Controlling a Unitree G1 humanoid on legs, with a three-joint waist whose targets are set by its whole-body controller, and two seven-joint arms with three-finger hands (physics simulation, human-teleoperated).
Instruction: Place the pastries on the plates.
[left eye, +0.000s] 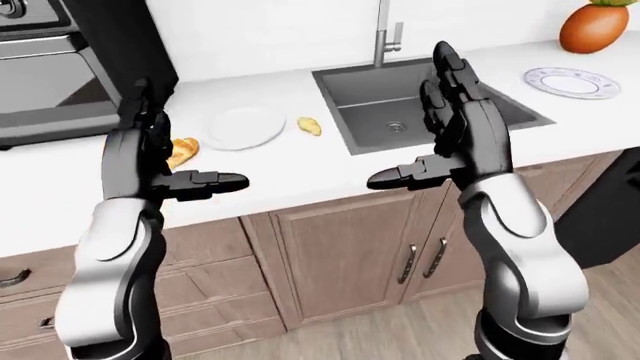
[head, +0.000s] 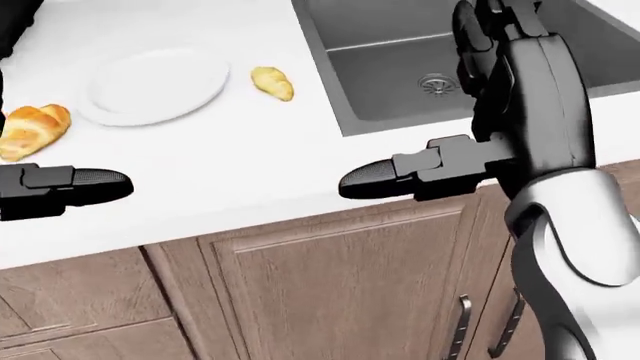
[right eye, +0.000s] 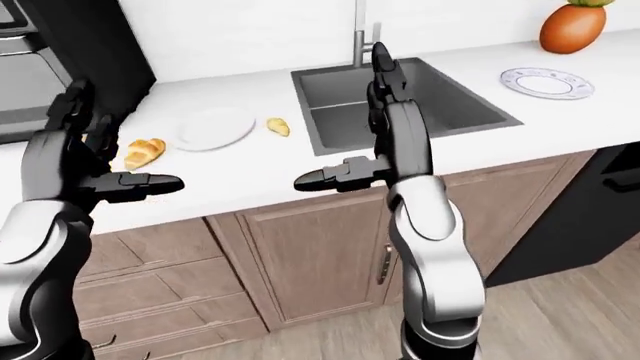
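A white plate (head: 155, 84) lies on the white counter (head: 250, 165), left of the sink. A small golden pastry (head: 272, 82) lies just right of it, between plate and sink. A croissant (head: 33, 129) lies on the counter left of the plate. A second, patterned plate (left eye: 572, 82) sits on the counter right of the sink. My left hand (left eye: 150, 161) is open and empty, raised by the croissant, fingers up and thumb pointing right. My right hand (left eye: 425, 127) is open and empty, raised before the sink.
A grey sink (left eye: 400, 97) with a faucet (left eye: 382, 34) is set in the counter. An orange fruit (left eye: 594, 28) stands at the top right. An oven (left eye: 50, 75) is at the left. Wooden cabinet doors (left eye: 340, 255) are below.
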